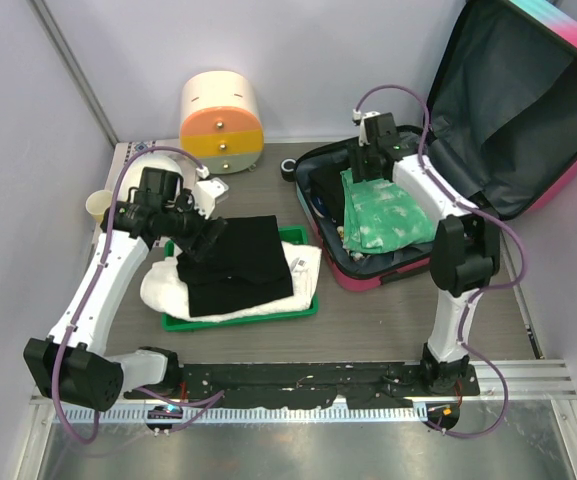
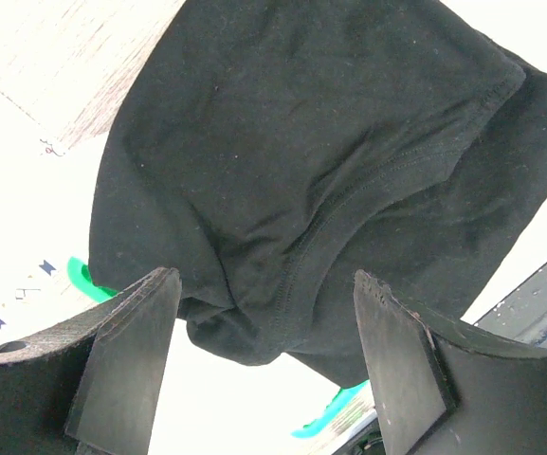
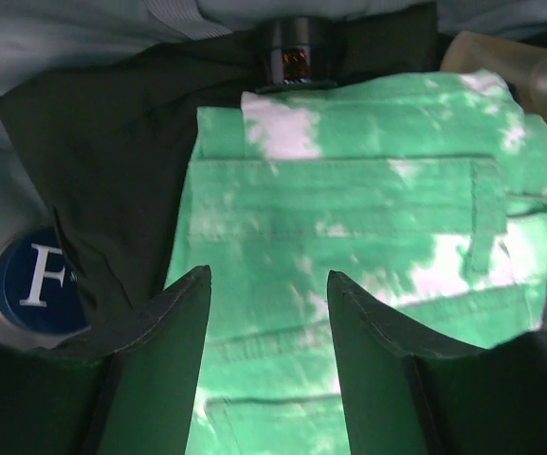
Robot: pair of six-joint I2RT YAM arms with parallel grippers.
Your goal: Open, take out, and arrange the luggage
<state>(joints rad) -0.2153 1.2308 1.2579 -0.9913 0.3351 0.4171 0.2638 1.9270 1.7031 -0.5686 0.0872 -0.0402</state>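
**Top view.**
- Luggage (image 1: 513, 110): right of frame, open. The lid stands up at upper right, showing dark lining. The pink-rimmed base lies flat on the bench (image 1: 368, 320).
- Green-and-white garment (image 1: 383, 215): folded, in the base.
- Right claw (image 1: 366, 168): above the base's far end, at the garment's upper edge.
- Green tray (image 1: 243, 320): centre left, holding a white cloth (image 1: 168, 290) with a black garment (image 1: 238, 265) on top.
- Left claw (image 1: 213, 228): over the black garment's upper left corner.
- Round cream-and-orange drawer box (image 1: 221, 120): upper centre left.

**Left wrist view.**
- Left claw (image 2: 265, 284): jaws wide apart, gripping nothing. Black garment (image 2: 320, 161) fills the frame beyond.

**Right wrist view.**
- Right claw (image 3: 268, 280): jaws apart, with the green-and-white garment (image 3: 368, 227) between and beyond them. Contact cannot be told.
- Dark garment (image 3: 102, 161): to the left.
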